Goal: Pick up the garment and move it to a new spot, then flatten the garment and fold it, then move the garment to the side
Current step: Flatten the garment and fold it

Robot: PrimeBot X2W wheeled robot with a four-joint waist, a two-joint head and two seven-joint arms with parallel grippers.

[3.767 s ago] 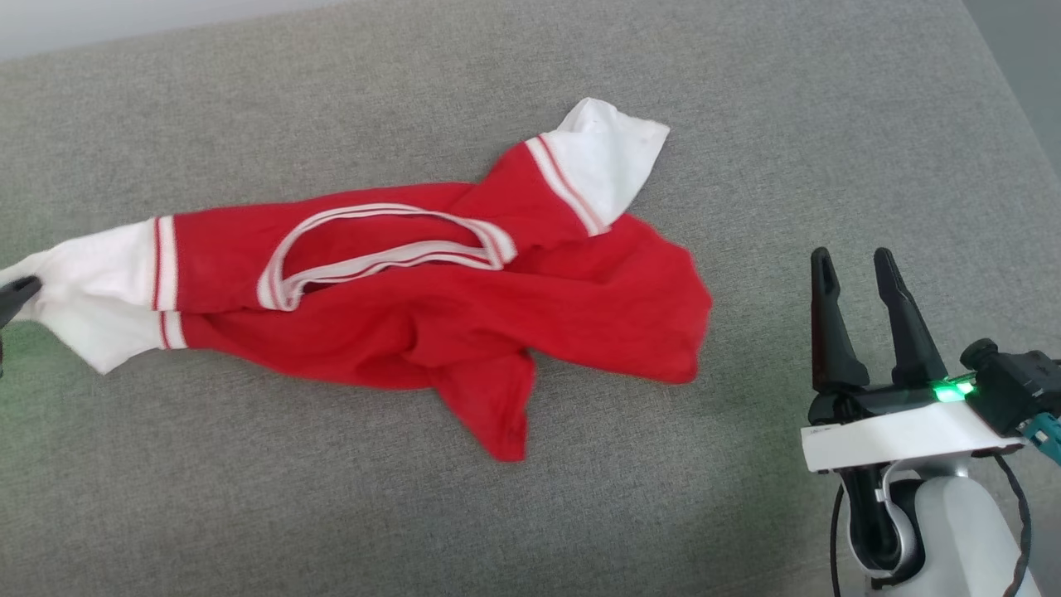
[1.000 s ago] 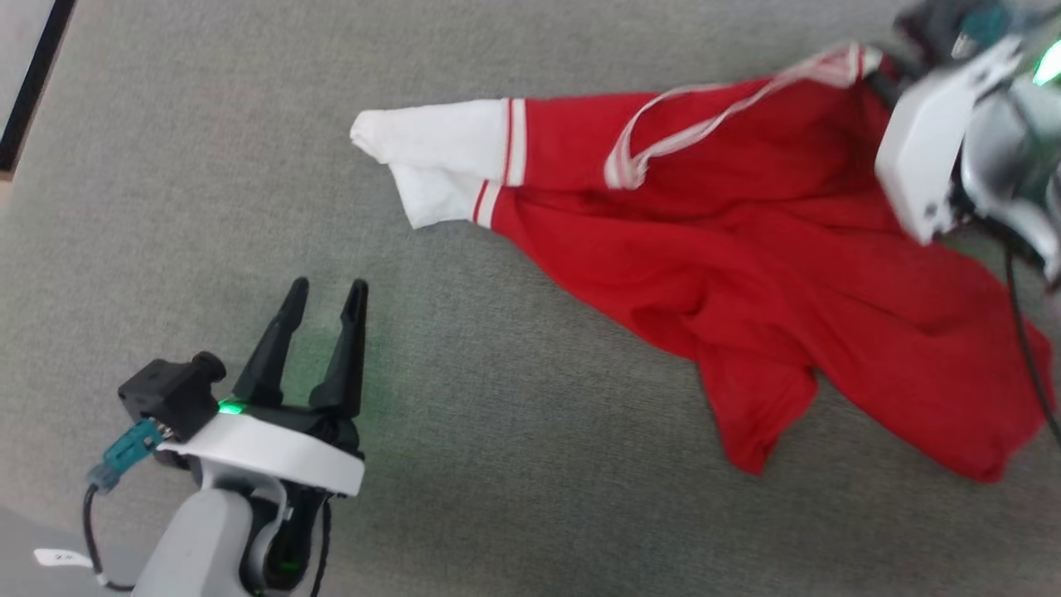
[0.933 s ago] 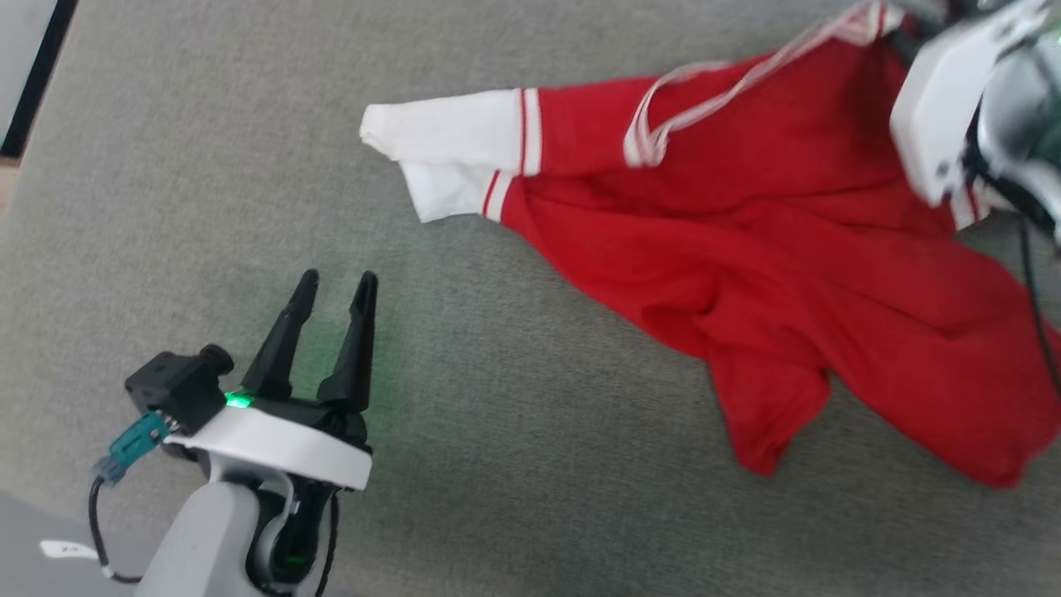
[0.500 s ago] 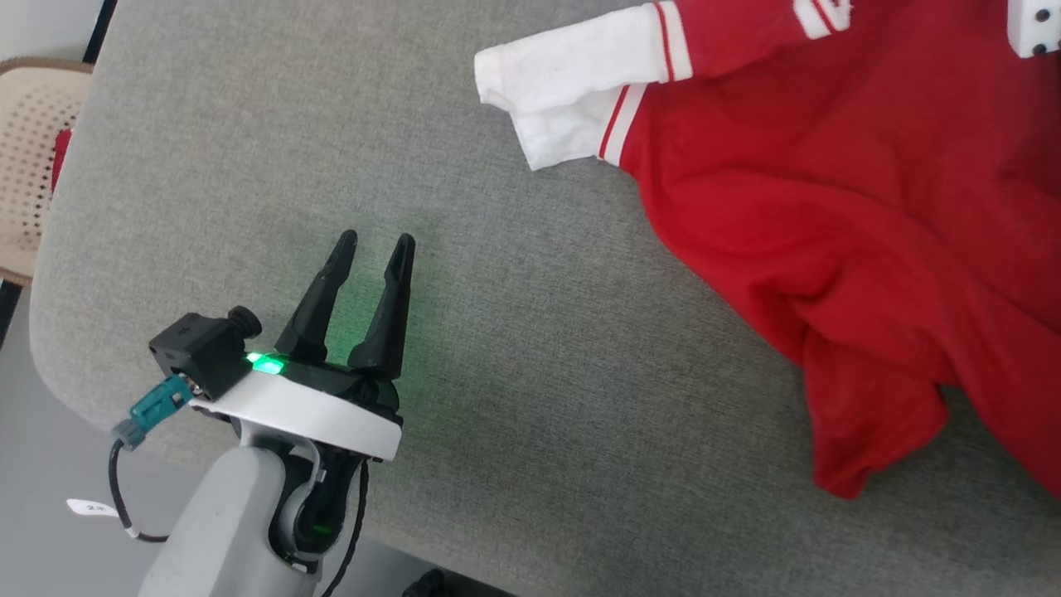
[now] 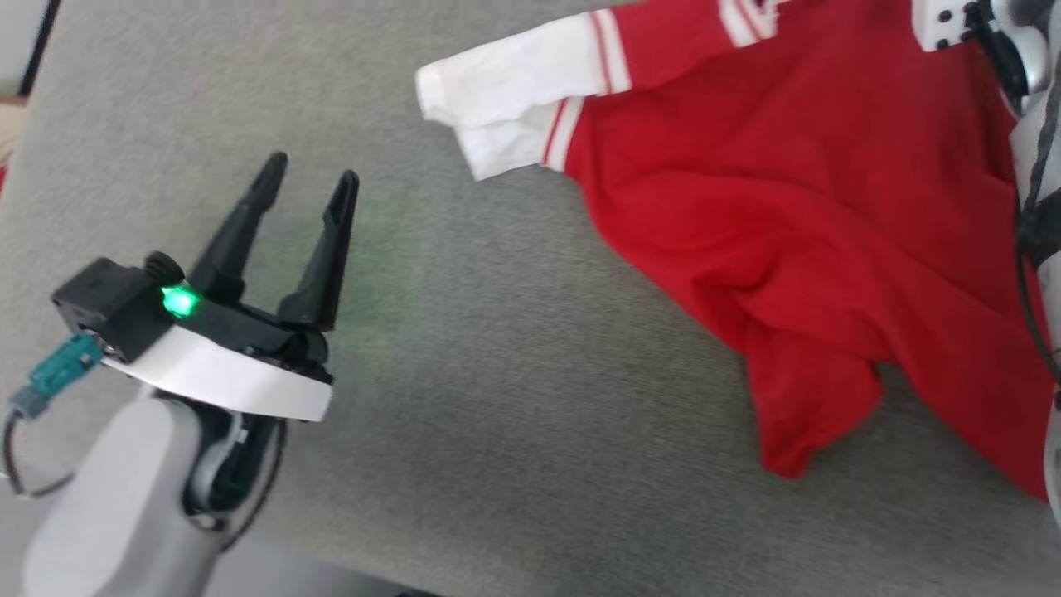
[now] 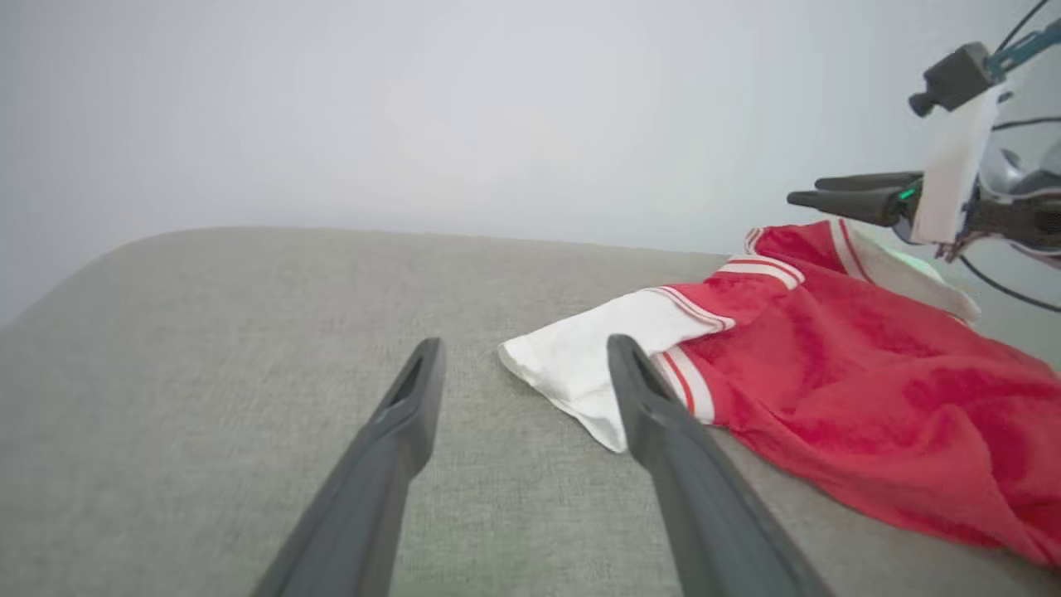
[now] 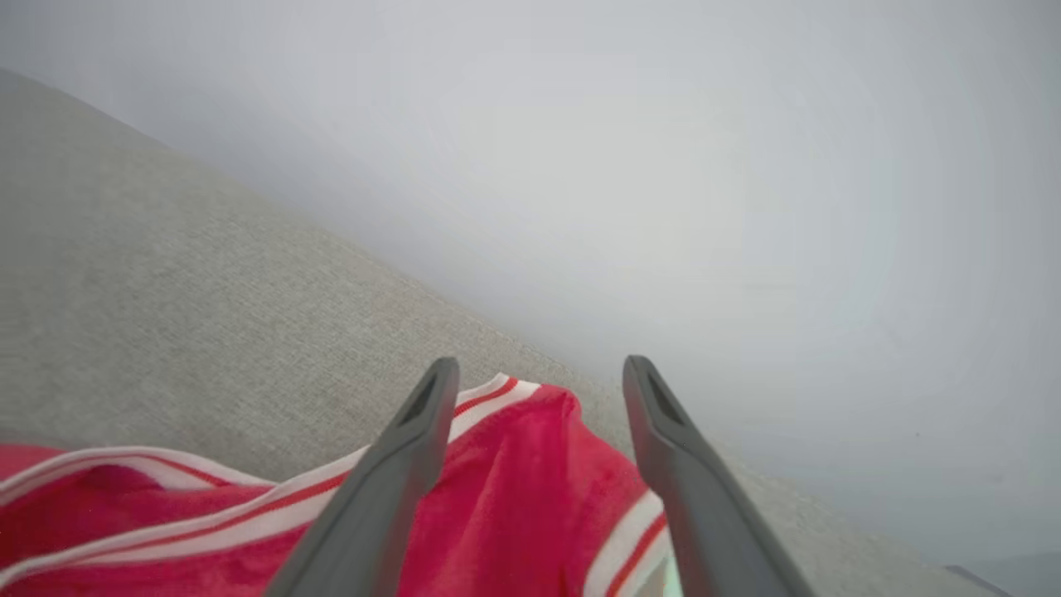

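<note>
The garment lies rumpled on the grey upholstered surface. It takes up the head view from 12 round to 4 o'clock, its body bunched in soft folds and a flap of hem pointing to 5 o'clock. It looks like a light, limp jersey knit. I judge it will sag and drag rather than keep its shape, and a pinch meant for one layer may lift several. The firmer places to take hold seem to be the white sleeve end near 12 o'clock and the striped bands at the far shoulder.

The right gripper hangs just over that far shoulder, its jaws wide with nothing between them. The left gripper sits at 9 o'clock, well apart from the cloth. Its jaws are also wide and empty, aimed toward 1 o'clock at the sleeve end, with bare grey fabric in between. The surface's edge runs close under the left arm at 7 o'clock.
</note>
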